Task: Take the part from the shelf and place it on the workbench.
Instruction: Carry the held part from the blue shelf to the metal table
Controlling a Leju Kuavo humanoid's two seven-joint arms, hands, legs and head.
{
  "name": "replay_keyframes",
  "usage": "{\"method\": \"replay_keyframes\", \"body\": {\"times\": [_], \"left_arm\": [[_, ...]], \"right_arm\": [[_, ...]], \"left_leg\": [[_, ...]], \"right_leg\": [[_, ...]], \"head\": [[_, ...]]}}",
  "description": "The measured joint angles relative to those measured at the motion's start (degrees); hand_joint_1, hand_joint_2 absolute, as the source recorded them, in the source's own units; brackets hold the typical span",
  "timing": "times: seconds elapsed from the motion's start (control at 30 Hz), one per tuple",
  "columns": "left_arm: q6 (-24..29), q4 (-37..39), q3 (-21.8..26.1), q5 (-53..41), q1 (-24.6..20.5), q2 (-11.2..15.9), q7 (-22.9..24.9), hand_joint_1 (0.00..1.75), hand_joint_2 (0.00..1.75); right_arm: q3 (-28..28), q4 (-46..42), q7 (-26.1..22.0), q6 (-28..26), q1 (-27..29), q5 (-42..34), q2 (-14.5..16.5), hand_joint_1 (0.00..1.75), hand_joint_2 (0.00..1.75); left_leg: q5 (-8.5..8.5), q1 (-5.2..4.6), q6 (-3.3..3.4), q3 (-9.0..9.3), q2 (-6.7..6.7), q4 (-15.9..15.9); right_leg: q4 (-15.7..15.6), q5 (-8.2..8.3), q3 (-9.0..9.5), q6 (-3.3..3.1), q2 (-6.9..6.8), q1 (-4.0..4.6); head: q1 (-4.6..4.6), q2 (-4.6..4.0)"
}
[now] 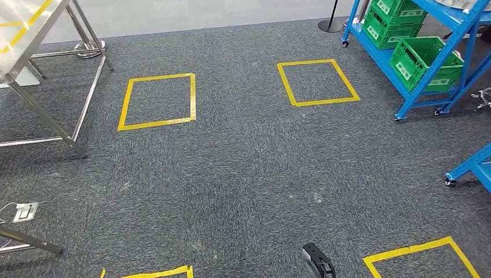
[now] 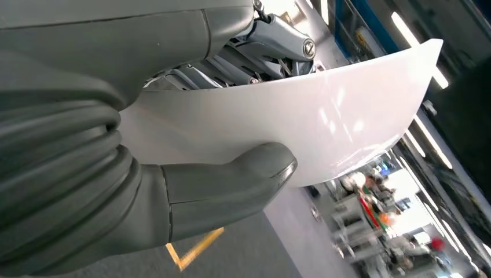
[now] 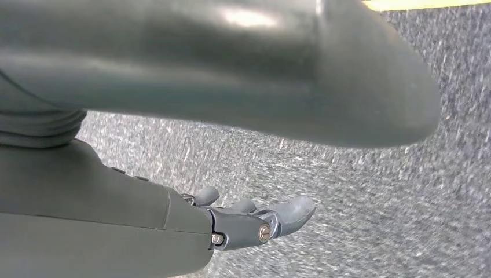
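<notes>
**Mid-carry: the robot holds a white part while crossing the floor toward the workbench**

Seen from the left wrist camera, the left hand (image 2: 173, 145) grips a smooth, glossy white part (image 2: 324, 121), a curved panel-like piece. The thick grey thumb presses on one face and the darker fingers (image 2: 272, 46) lie behind the other, so the part is pinched between them. Blurred lights and racks show beyond it.

At the right wrist, the right hand (image 3: 249, 223) hangs over grey carpet (image 3: 376, 191) with its fingers loosely extended and nothing in them.

From the head camera, the robot looks down at carpet marked with yellow tape squares (image 1: 157, 101). A blue shelf (image 1: 428, 69) holding green crates (image 1: 425, 61) stands to the right. A steel-legged workbench (image 1: 35, 35), its top edged with yellow tape, stands at the far left. A small dark piece of the robot shows at the lower edge; which part it is cannot be told.

The step in hand appears to be the carry. To do it well, the left hand should hold its pinch firm, since the glossy surface may slip. Turning toward the workbench on the left, stopping squarely before it, and lowering the part flat onto the top before loosening the fingers would be sensible. The free right hand should stay clear of the bench legs.
</notes>
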Motion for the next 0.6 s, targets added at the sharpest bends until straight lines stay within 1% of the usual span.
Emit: {"method": "replay_keyframes", "body": {"times": [0.03, 0.07, 0.1, 0.13, 0.17, 0.2, 0.23, 0.27, 0.3, 0.33, 0.37, 0.4, 0.43, 0.47, 0.5, 0.53, 0.57, 0.6], "left_arm": [[-0.1, 0.0, 0.0, 0.0, -0.1, 0.0, 0.0, 1.75, 1.75], [-0.2, 0.1, 0.0, 0.0, 0.0, 0.0, 0.0, 1.75, 1.75], [-0.3, 0.2, 0.0, 0.0, 0.0, 0.0, 0.0, 1.75, 1.75], [-0.4, 0.3, 0.0, 0.0, 0.1, 0.0, 0.1, 1.75, 1.75], [-0.4, 0.4, 0.0, 0.0, 0.1, 0.1, 0.0, 1.75, 1.75], [-0.4, 0.4, 0.0, 0.0, 0.0, 0.2, 0.0, 1.75, 1.75], [-0.4, 0.4, 0.0, 0.0, -0.2, 0.2, 0.0, 1.75, 1.75], [-0.4, 0.4, 0.0, 0.0, -0.3, 0.3, 0.0, 1.75, 1.75], [-0.4, 0.4, 0.0, 0.0, -0.5, 0.4, 0.0, 1.75, 1.75], [-0.4, 0.4, 0.0, 0.0, -0.6, 0.4, 0.0, 1.75, 1.75], [-0.4, 0.5, 0.0, 0.0, -0.6, 0.6, 0.0, 1.75, 1.75], [-0.5, 0.5, 0.0, 0.0, -0.7, 0.8, 0.0, 1.75, 1.75], [-0.5, 0.4, 0.0, 0.1, -0.7, 1.0, 0.0, 1.75, 1.75], [-0.5, 0.4, 0.0, 0.1, -0.8, 1.2, 0.0, 1.75, 1.75], [-0.5, 0.3, 0.0, 0.1, -0.9, 1.2, 0.0, 1.75, 1.75], [-0.5, 0.3, 0.0, 0.2, -0.9, 1.1, 0.0, 1.75, 1.75], [-0.5, 0.3, 0.0, 0.2, -0.7, 1.0, 0.0, 1.75, 1.75], [-0.5, 0.3, 0.0, 0.2, -0.5, 0.9, 0.0, 1.75, 1.75]], "right_arm": [[0.0, 0.0, 0.0, 0.0, 0.1, 0.1, 0.0, 0.00, 0.00], [0.0, 0.0, 0.0, 0.0, 0.2, 0.1, 0.0, 0.00, 0.00], [0.0, 0.0, 0.0, 0.0, 0.2, 0.2, 0.0, 0.00, 0.00], [0.0, 0.0, 0.0, 0.0, 0.2, 0.2, 0.0, 0.00, 0.00], [0.0, 0.0, 0.0, 0.0, 0.1, 0.3, 0.0, 0.00, 0.00], [0.0, 0.0, 0.0, 0.0, 0.1, 0.4, 0.0, 0.00, 0.00], [0.0, 0.0, 0.0, 0.0, 0.0, 0.4, 0.1, 0.00, 0.00], [0.0, 0.0, 0.0, 0.0, 0.0, 0.4, 0.1, 0.00, 0.00], [0.0, 0.0, 0.0, 0.0, 0.0, 0.5, 0.1, 0.00, 0.00], [0.0, 0.0, 0.0, 0.0, -0.1, 0.5, 0.1, 0.00, 0.00], [0.0, 0.0, 0.0, 0.0, -0.1, 0.6, 0.1, 0.00, 0.00], [0.0, 0.0, 0.0, 0.0, -0.2, 0.6, 0.2, 0.00, 0.00], [0.0, 0.0, 0.1, 0.0, -0.3, 0.6, 0.2, 0.00, 0.00], [0.0, 0.0, 0.1, 0.0, -0.3, 0.7, 0.2, 0.00, 0.00], [0.0, 0.0, 0.1, 0.0, -0.3, 0.7, 0.2, 0.00, 0.00], [0.0, 0.0, 0.1, 0.0, -0.3, 0.8, 0.2, 0.00, 0.00], [0.0, 0.0, 0.2, 0.0, -0.2, 0.8, 0.2, 0.00, 0.00], [0.0, 0.0, 0.2, 0.0, -0.1, 0.8, 0.2, 0.00, 0.00]], "left_leg": [[-1.72, -0.06, -0.21, -1.55, 1.80, 3.3], [-3.16, 0.05, -0.40, -3.19, 2.67, 6.8], [-3.76, 0.19, -0.58, -4.28, 3.07, 9.2], [-3.38, 0.31, -0.74, -4.45, 3.35, 9.7], [-2.12, 0.40, -0.87, -3.55, 3.72, 8.2], [-0.32, 0.44, -0.94, -1.68, 4.53, 4.9], [0.95, 0.26, -0.91, 0.33, 6.12, 1.2], [1.87, 0.11, -0.56, 1.95, 7.36, -1.8], [2.23, -0.07, -0.11, 2.88, 8.13, -3.6], [2.11, -0.25, 0.40, 3.09, 8.25, -4.2], [2.25, -0.24, 0.94, 3.02, 7.34, -4.2], [2.32, -0.15, 1.29, 2.96, 6.53, -4.2], [2.41, -0.01, 1.60, 2.94, 5.81, -4.2], [2.52, 0.13, 1.94, 2.94, 5.12, -4.3], [2.61, 0.27, 2.24, 2.93, 4.46, -4.4], [2.64, 0.29, 2.43, 2.86, 3.74, -4.4], [2.67, 0.28, 2.57, 2.78, 2.98, -4.4], [2.68, 0.27, 2.61, 2.71, 2.17, -4.4]], "right_leg": [[-0.1, -0.03, 0.07, -0.20, -0.76, 0.06], [0.0, -0.10, 0.09, -0.30, -1.62, 0.10], [0.0, -0.21, 0.10, -0.34, -2.45, 0.11], [0.1, -0.34, 0.13, -0.32, -3.31, 0.10], [0.2, -0.52, 0.19, -0.24, -4.14, 0.06], [0.3, -0.74, 0.29, -0.08, -4.88, 0.03], [0.5, -1.00, 0.42, 0.16, -5.59, 0.12], [0.6, -1.28, 0.54, 0.45, -6.26, 0.28], [0.8, -1.52, 0.67, 0.75, -6.92, 0.48], [0.8, -1.70, 0.81, 1.02, -7.61, 0.71], [0.8, -1.85, 0.95, 1.28, -8.32, 0.80], [0.9, -2.05, 1.01, 1.61, -8.62, 0.74], [1.3, -2.49, 0.94, 1.98, -7.75, 0.59], [2.7, -3.41, 0.41, 2.35, -6.16, 0.37], [5.1, -4.78, -0.70, 2.65, -4.13, 0.17], [8.6, -6.43, -2.35, 2.84, -2.27, 0.05], [12.4, -7.94, -4.31, 2.94, -1.38, 0.01], [15.4, -8.74, -5.99, 2.97, -1.05, 0.01]], "head": [[-0.11, 0.00], [-0.14, 0.00], [-0.14, 0.00], [-0.15, 0.00], [-0.14, 0.00], [-0.15, 0.00], [-0.17, 0.00], [-0.14, 0.00], [-0.08, 0.00], [-0.01, 0.00], [0.07, 0.00], [0.11, 0.00], [0.11, 0.00], [0.18, 0.00], [0.30, 0.00], [0.44, 0.00], [0.57, 0.00], [0.63, 0.00]]}}
